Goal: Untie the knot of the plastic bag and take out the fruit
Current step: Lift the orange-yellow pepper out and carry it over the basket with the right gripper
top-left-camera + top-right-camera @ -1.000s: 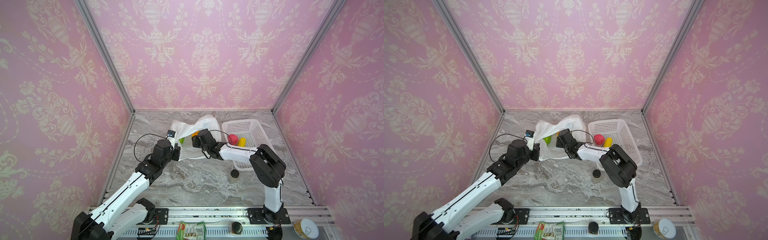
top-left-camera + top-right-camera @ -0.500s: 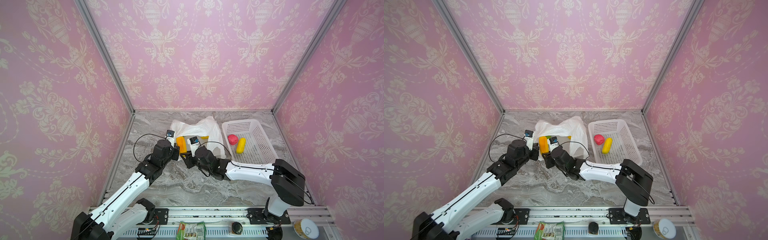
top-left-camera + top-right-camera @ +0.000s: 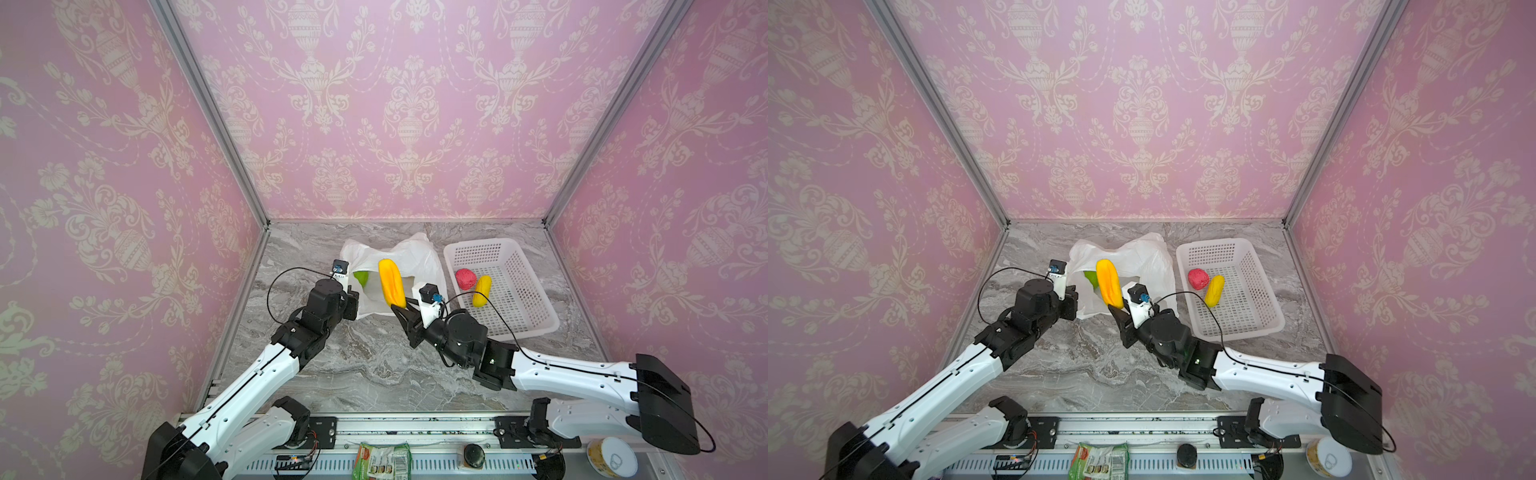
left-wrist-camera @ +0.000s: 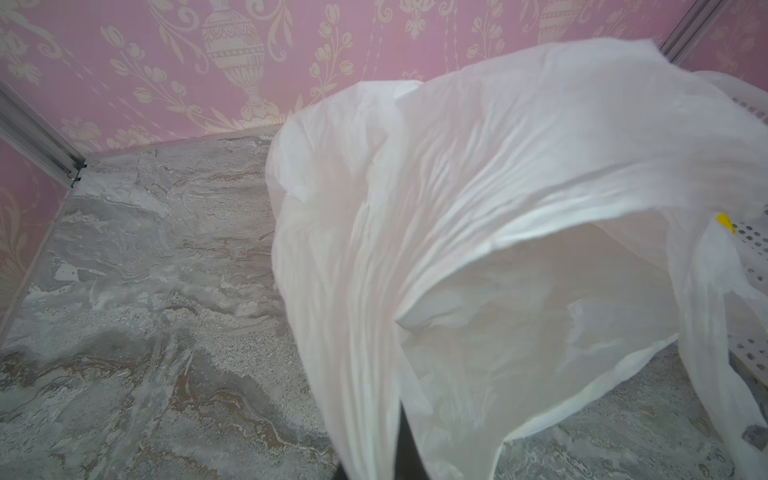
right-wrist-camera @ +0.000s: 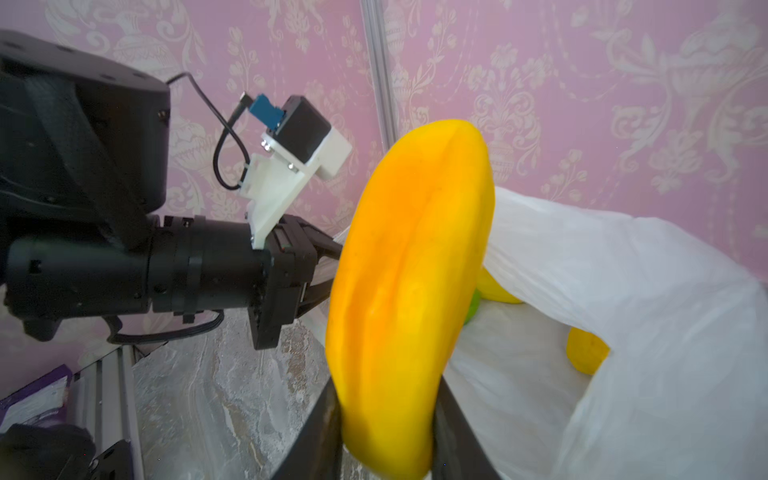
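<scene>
The right fingers, clamped on the lower end of a yellow-orange fruit, are lifting it out of the plastic bag they were reaching into a second ago, while the left fingers are pinching the bag's rim open above the bench, so this fruit is probably heading for the basket.

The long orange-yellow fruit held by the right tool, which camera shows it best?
The right wrist view: the fruit fills the frame, pinched at its lower end in the right tool. Both top views show the fruit small, standing over the plastic bag. The left wrist view misses it, showing mostly bag.
</scene>
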Action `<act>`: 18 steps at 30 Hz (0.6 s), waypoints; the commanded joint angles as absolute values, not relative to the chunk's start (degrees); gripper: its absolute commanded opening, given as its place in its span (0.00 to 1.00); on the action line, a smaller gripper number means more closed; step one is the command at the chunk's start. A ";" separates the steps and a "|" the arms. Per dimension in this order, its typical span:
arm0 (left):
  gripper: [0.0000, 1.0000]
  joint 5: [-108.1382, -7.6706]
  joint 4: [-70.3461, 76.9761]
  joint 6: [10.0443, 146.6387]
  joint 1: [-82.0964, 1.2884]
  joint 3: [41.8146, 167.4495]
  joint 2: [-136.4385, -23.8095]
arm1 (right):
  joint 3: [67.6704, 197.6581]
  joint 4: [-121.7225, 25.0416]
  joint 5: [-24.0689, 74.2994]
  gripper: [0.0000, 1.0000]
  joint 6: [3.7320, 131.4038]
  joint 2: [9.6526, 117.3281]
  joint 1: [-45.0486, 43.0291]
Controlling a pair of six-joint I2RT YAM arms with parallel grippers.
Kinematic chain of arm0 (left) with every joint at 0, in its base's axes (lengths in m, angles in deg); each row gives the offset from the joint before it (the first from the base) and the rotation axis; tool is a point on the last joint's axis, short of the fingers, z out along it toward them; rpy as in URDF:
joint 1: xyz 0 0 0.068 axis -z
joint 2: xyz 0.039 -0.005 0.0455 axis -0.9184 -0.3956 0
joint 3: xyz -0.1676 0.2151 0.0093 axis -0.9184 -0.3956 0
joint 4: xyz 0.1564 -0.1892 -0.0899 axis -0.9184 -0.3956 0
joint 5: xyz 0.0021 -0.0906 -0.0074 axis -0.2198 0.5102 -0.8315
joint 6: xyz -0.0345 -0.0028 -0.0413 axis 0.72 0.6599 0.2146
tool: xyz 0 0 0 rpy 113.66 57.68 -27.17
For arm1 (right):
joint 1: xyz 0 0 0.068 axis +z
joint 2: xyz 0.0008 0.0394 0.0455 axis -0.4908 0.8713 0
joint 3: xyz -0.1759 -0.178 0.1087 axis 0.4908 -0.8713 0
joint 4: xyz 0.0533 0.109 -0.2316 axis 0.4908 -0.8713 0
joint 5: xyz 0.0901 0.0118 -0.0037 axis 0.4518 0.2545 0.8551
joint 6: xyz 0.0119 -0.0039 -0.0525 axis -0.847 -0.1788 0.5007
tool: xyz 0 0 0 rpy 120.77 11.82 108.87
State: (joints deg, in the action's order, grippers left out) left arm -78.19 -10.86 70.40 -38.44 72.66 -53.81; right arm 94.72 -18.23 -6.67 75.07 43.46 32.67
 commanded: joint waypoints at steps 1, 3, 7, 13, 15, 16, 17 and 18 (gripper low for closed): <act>0.00 -79.49 -11.67 70.53 -38.41 73.33 -53.81 | 92.06 -18.41 -15.63 0.23 75.64 37.56 28.82; 0.00 -79.50 -11.70 70.58 -38.44 73.33 -53.81 | 90.76 -23.51 -15.30 0.21 70.02 32.95 23.30; 0.00 -79.40 -11.79 70.60 -38.39 73.40 -54.48 | 87.78 -32.10 -15.41 0.22 62.82 24.82 12.63; 0.00 -79.23 -11.88 70.56 -38.44 73.59 -54.44 | 86.35 -45.42 -18.69 0.25 53.48 19.67 0.17; 0.00 -79.19 -11.88 70.57 -38.44 73.59 -54.66 | 86.45 -47.93 -15.89 0.26 50.07 21.17 -4.69; 0.00 -79.24 -11.82 70.58 -38.39 73.68 -54.91 | 86.51 -48.39 -13.27 0.26 48.83 22.57 -7.54; 0.00 -79.15 -11.97 70.53 -38.39 73.76 -55.06 | 86.46 -48.49 -11.40 0.25 48.22 23.90 -9.78; 0.00 -79.14 -12.09 70.53 -38.39 73.79 -55.13 | 86.67 -48.60 -8.96 0.25 47.82 25.72 -12.33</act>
